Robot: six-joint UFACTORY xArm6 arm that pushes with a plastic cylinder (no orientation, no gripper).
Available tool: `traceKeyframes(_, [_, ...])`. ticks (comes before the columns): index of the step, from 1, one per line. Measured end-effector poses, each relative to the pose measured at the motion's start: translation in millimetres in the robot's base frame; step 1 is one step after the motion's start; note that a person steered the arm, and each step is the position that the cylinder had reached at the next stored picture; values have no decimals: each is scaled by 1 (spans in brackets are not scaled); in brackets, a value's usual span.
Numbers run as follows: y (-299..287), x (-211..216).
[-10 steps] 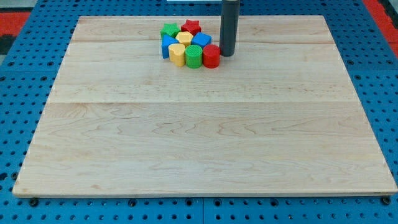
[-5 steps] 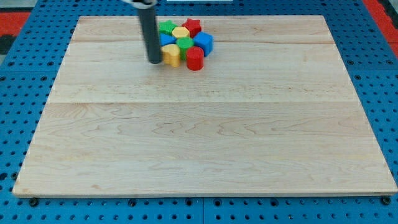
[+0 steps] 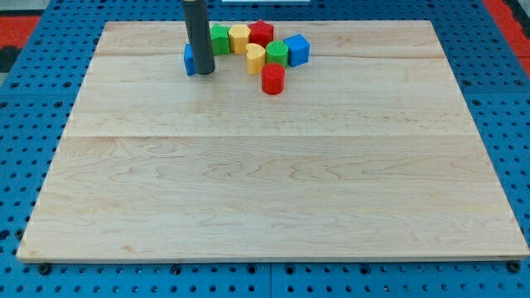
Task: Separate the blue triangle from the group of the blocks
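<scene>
So my tip (image 3: 203,73) is down on the table (image 3: 265,182) near the view's top left, right against a blue block (image 3: 190,60) that's mostly hidden behind the rod. I'd guess that's the blue triangle, though its shape doesn't really show. No claw on this rig, just the rod, holding nothing.

The rest sit to the view's right: green block (image 3: 219,37), yellow block (image 3: 239,37), red block (image 3: 262,33), yellow heart (image 3: 256,58), green cylinder (image 3: 277,55), blue cube (image 3: 297,50), red cylinder (image 3: 273,79). Looks like the separating push is underway; next it needs a shove further toward the view's left, away from the green block.
</scene>
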State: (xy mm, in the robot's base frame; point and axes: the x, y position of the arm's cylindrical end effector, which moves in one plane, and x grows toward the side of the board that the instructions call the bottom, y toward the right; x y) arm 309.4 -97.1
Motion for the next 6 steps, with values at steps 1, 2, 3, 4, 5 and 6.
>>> traceKeyframes(1, [1,0])
traceKeyframes(2, [1,0])
traceKeyframes(3, [0,0])
traceKeyframes(4, [1,-6])
traceKeyframes(5, [-32,-32])
traceKeyframes(6, [-41,-6])
